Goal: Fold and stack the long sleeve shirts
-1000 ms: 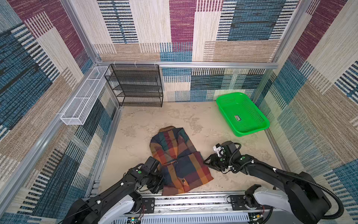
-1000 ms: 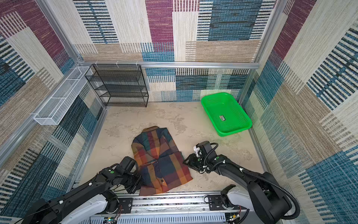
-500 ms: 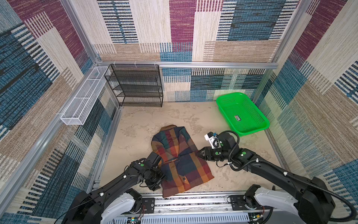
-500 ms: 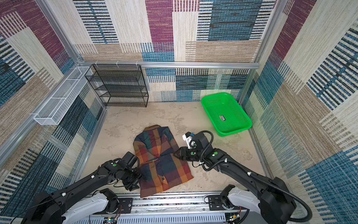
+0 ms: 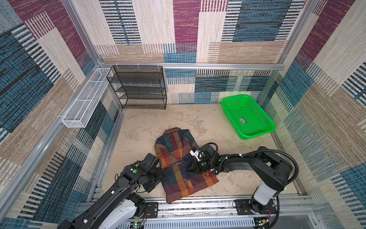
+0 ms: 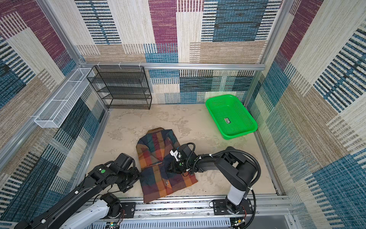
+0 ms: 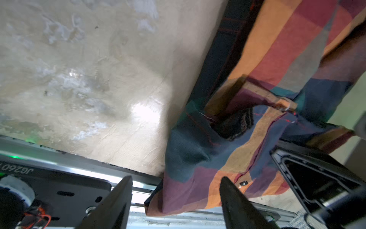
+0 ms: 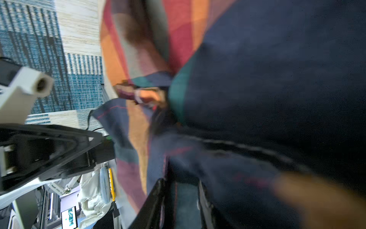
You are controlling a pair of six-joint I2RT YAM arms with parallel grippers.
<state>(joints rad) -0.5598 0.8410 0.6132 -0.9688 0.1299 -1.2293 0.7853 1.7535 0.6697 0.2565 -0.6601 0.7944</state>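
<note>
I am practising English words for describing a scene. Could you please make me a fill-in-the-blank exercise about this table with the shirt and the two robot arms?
1. The plastic basket in the far corner is ___ in colour.
2. The jaws of the left gripper stand ___ at the edge of the plaid shirt.
3. The right gripper reaches over the middle of the ___.

Missing words: green; open; shirt.

Blurred shirt (image 8: 257,89); right pincer (image 8: 181,198) maybe cloth-hidden

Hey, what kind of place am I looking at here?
Probably a robot test cell, not a home: patterned walls on aluminium framing, two arms bolted to a front rail, plus a plaid shirt and green basket as props.
</note>
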